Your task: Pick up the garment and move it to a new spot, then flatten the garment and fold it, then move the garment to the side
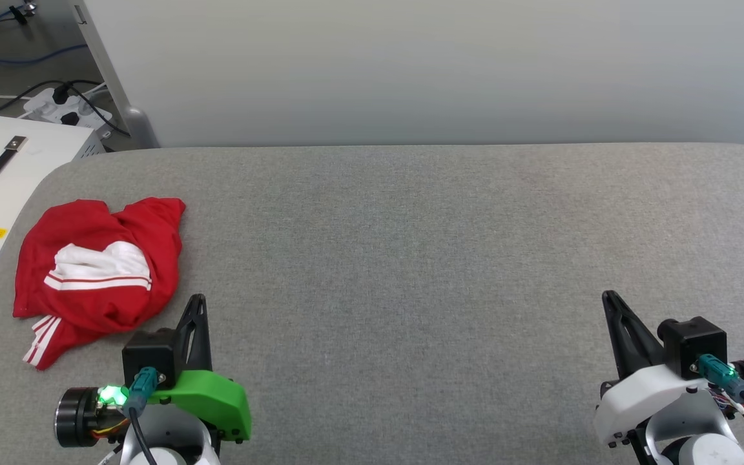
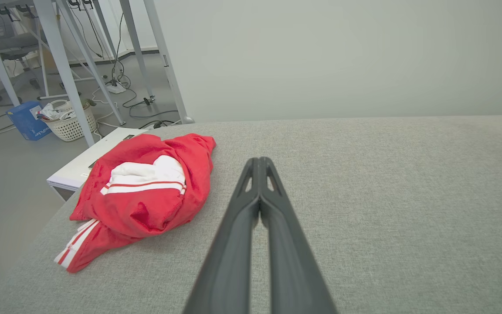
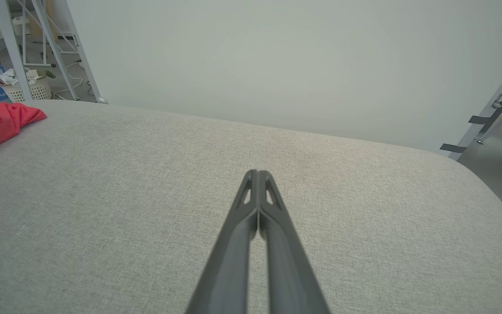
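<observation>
While garment (image 1: pixel 97 271) lies crumpled (far left) | both jaws closed, empty

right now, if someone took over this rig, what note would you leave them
Left end effector: shut, empty, just to the near right of the garment, apart from it.
Right end effector: shut, empty, over the right part of the grey table.
Garment: crumpled red-and-white heap near the table's left edge.
Done: nothing yet.
Left: pick it up and move it, flatten, fold, move it aside.
</observation>
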Robot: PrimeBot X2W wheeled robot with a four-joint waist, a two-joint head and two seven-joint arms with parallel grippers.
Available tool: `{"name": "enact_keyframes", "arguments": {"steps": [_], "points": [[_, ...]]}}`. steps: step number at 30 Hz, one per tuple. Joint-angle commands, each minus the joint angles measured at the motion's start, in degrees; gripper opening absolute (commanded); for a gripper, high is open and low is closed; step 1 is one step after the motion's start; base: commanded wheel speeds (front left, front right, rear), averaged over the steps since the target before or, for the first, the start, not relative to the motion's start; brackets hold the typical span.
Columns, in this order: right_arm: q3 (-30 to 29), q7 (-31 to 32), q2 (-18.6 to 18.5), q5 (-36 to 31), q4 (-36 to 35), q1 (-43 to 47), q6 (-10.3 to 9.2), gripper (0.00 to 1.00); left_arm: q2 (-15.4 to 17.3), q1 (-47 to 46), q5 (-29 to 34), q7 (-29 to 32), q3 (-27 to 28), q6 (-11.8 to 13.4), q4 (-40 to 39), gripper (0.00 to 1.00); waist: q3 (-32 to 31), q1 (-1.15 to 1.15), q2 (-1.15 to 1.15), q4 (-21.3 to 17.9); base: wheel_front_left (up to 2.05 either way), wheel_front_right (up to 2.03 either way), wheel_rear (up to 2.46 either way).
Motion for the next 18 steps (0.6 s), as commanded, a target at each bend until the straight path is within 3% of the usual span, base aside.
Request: {"name": "enact_keyframes", "arguments": {"steps": [1,10,11,18], "points": [[-0.1,0.2,0.0,-0.5,-0.3,-0.2,-0.04,0.00,-0.3,-0.1,0.5,0.0,0.1,-0.2,-0.1,0.00,0.0,0.00,0.00,0.0,0.00,0.00,0.00],[-0.1,0.2,0.0,-0.5,-0.3,-0.2,-0.04,0.00,-0.3,-0.1,0.5,0.0,0.1,-0.2,-0.1,0.00,0.0,0.00,0.00,0.0,0.00,0.00,0.00],[0.0,0.0,0.0,0.0,0.0,0.0,0.00,1.00,0.0,0.0,0.0,0.0,0.0,0.0,0.0,1.00,0.0,0.00,0.00,0.0,0.00,0.00,0.00],[-0.2,-0.5,0.0,0.5,0.1,-0.2,0.00,1.00,0.0,-0.1,-0.4,-0.5,-0.2,0.2,0.1,1.00,0.1,0.00,0.00,0.0,0.00,0.00,0.00]]}}
